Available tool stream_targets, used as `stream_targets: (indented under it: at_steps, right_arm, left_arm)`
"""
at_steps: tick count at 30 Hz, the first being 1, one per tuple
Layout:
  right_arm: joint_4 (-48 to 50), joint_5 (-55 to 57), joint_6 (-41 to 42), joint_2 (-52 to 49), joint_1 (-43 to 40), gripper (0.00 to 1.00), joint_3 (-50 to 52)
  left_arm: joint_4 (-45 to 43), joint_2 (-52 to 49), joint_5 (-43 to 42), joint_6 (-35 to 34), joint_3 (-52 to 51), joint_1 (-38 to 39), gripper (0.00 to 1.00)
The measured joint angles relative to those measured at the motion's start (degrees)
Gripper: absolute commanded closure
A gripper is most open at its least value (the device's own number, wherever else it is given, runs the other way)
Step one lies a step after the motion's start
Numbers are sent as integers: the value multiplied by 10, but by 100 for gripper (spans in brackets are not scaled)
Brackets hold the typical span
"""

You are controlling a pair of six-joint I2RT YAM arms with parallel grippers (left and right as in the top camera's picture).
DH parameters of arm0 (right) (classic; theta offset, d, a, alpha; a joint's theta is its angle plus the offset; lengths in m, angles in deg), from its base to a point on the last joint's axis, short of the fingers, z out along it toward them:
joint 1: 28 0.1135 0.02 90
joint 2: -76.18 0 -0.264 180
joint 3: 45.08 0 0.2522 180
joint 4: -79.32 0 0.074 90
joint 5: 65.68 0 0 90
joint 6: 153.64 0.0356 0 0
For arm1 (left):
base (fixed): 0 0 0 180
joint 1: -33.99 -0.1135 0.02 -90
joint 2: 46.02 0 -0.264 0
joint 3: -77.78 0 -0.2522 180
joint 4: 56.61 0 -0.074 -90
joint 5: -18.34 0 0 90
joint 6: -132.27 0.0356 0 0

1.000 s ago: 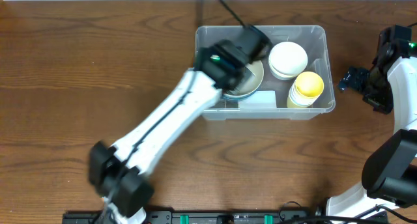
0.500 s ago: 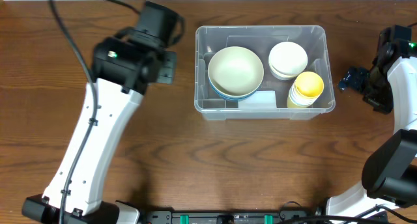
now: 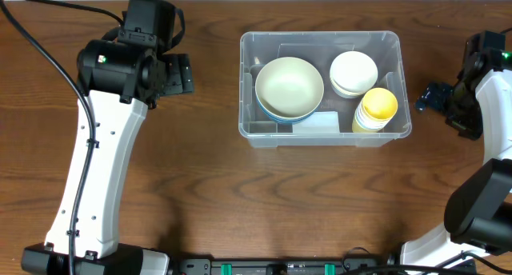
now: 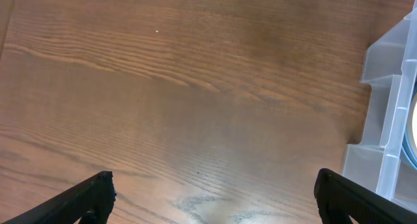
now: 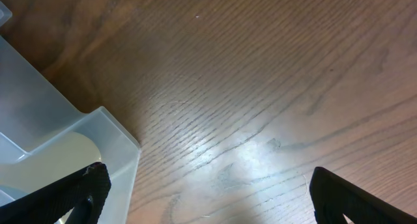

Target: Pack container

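Find the container point(image 3: 324, 37) mid-table, long side running left to right, off to the right of the left gripper point(image 4: 215, 188) yet just beside the right gripper point(image 5: 208, 185) at its short end, so nearer the right arm, both grippers spread wide, holding nothing

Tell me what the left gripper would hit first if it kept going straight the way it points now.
Most likely the bare table: the open left gripper aims at plain wood. The container sits off to the side of that line, though depth is hard to judge.
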Motion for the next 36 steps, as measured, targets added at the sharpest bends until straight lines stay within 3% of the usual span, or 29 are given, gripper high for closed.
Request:
stream_targets:
  at_steps: [8, 14, 19, 22, 28, 36]
  right_arm:
    - [0, 0, 0, 0, 0, 1, 0]
    - [0, 0, 0, 0, 0, 1, 0]
    - [0, 0, 0, 0, 0, 1, 0]
    - [0, 0, 0, 0, 0, 1, 0]
    - [0, 0, 0, 0, 0, 1, 0]
    - [0, 0, 0, 0, 0, 1, 0]
  left_arm:
    - [13, 0, 0, -3, 0, 0, 2]
    - [97, 1, 5, -1, 0, -1, 2]
    - [85, 42, 9, 5, -3, -20, 2]
    - [36, 108, 3, 6, -18, -40, 2]
    - [-145, 280, -24, 7, -115, -64, 2]
    - [-361, 502, -37, 7, -360, -64, 2]
